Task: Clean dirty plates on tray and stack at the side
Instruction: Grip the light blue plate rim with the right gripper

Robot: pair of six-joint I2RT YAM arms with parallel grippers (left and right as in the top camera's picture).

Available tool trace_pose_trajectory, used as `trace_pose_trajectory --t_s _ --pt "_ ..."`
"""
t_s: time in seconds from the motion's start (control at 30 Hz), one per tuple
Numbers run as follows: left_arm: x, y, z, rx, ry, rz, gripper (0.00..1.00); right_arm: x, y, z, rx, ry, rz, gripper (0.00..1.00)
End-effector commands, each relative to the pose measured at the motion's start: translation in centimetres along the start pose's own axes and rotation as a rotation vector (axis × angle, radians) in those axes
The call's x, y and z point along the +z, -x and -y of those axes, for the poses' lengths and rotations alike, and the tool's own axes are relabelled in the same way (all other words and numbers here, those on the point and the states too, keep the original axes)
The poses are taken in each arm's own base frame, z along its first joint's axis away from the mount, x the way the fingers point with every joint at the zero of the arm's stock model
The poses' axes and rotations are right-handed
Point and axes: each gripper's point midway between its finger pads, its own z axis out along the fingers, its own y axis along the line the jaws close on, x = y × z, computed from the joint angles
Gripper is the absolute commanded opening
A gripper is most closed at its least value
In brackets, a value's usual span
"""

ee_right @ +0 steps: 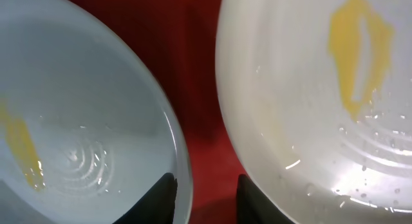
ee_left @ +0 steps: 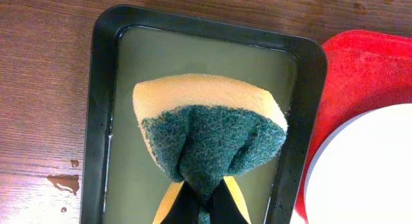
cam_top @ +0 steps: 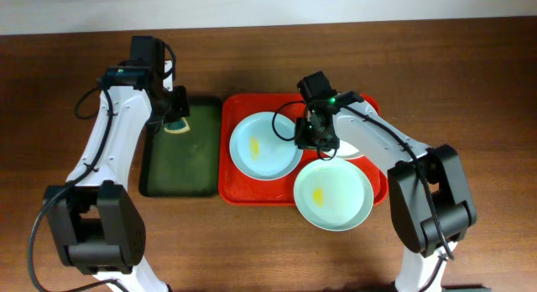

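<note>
The red tray carries three plates. A pale blue plate lies at its left, a cream-white plate at the right, partly under my right arm, and a pale green plate at the front, over the rim. All three have a yellow smear. My right gripper hangs low between the blue plate and the cream plate. The right gripper is open, astride the blue plate's rim, with red tray in the gap. My left gripper is shut on a yellow-and-green sponge.
A dark green tray lies left of the red one. It holds a thin film of liquid, and the sponge hangs over it. Water drops mark the wooden table beside it. The blue plate's edge shows at the right.
</note>
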Motion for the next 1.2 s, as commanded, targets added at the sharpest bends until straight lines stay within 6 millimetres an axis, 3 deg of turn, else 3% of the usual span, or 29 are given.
trace_pose_trajectory --t_s 0.0,0.1,0.73,0.93,1.13,1.17 --pt "0.4 -0.1 0.3 0.017 0.001 -0.003 0.0 0.6 -0.6 -0.2 0.004 0.006 -0.022 0.31" --pt "0.4 -0.1 0.4 0.019 0.001 -0.003 0.0 0.7 -0.7 -0.4 -0.003 0.007 -0.021 0.26" --pt "0.4 -0.1 0.4 0.019 0.001 -0.003 0.0 1.4 -0.8 -0.1 -0.022 -0.035 0.012 0.27" --pt "0.4 -0.1 0.4 0.019 0.001 -0.003 0.0 1.6 -1.0 0.0 -0.022 -0.035 0.01 0.14" --pt "0.4 -0.1 0.4 0.019 0.001 -0.003 0.0 2.1 -1.5 0.3 -0.021 -0.037 0.0 0.13" --pt "0.4 -0.1 0.4 0.019 0.001 -0.003 0.0 2.1 -1.4 0.2 -0.021 -0.031 0.001 0.07"
